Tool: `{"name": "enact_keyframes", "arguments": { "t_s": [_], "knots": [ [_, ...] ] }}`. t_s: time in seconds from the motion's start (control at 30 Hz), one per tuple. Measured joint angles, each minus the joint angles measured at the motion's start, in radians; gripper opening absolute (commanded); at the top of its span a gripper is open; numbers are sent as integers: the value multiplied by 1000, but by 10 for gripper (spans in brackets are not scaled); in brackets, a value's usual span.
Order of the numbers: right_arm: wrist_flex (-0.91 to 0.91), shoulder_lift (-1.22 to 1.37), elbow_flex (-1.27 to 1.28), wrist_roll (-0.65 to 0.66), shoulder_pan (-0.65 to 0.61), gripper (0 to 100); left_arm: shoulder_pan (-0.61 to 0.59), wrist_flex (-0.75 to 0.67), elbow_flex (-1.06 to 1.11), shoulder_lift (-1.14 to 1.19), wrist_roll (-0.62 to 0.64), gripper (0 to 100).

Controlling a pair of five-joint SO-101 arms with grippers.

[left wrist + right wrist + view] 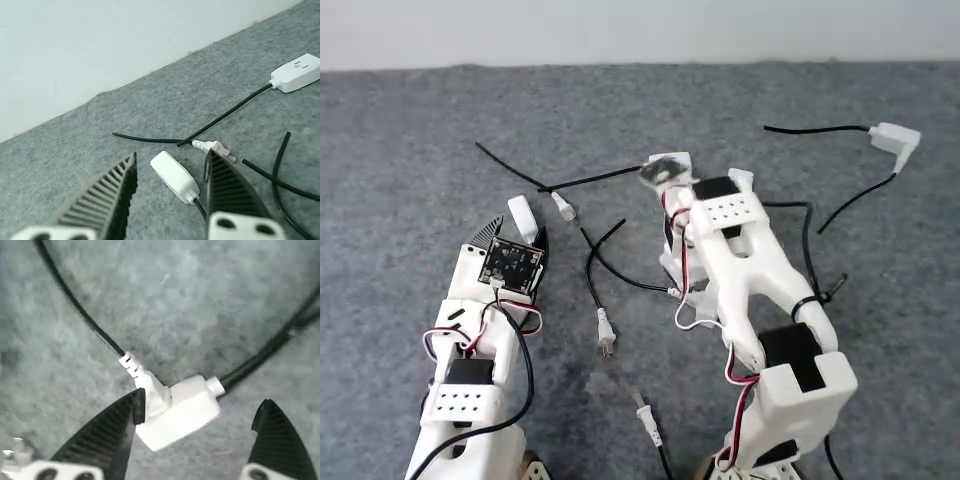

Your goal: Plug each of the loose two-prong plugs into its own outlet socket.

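Note:
My left gripper stands part open above the carpet, its fingers either side of a white outlet socket on a black cord. In the high view that socket lies just past the left gripper. A loose white plug lies a little beyond it, seen from above as the plug. My right gripper is open around a second white socket with a plug seated in it. The right arm covers that spot. Two more loose plugs lie between the arms.
A third white socket sits at the far right with its black cord trailing left; the left wrist view shows a different socket at its right edge. Black cords cross the grey carpet between the arms. A pale wall borders the far edge.

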Motion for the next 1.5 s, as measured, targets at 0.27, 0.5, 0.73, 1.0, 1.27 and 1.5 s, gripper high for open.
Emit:
{"name": "enact_keyframes", "arguments": {
  "t_s": [0.27, 0.5, 0.73, 1.0, 1.27, 1.5],
  "knots": [
    [58, 9, -64, -341, -2, 336, 0, 0, 0, 0, 0, 217],
    [40, 9, -3, -470, -3, 335, 0, 0, 0, 0, 0, 217],
    [-87, 8, 121, -476, -6, 284, 0, 0, 0, 0, 0, 217],
    [-232, -20, 229, -476, -5, 231, 0, 0, 0, 0, 0, 217],
    [-330, -26, 308, -476, -5, 241, 0, 0, 0, 0, 0, 217],
    [-331, -26, 308, -477, -3, 208, 0, 0, 0, 0, 0, 217]
  ]
}}
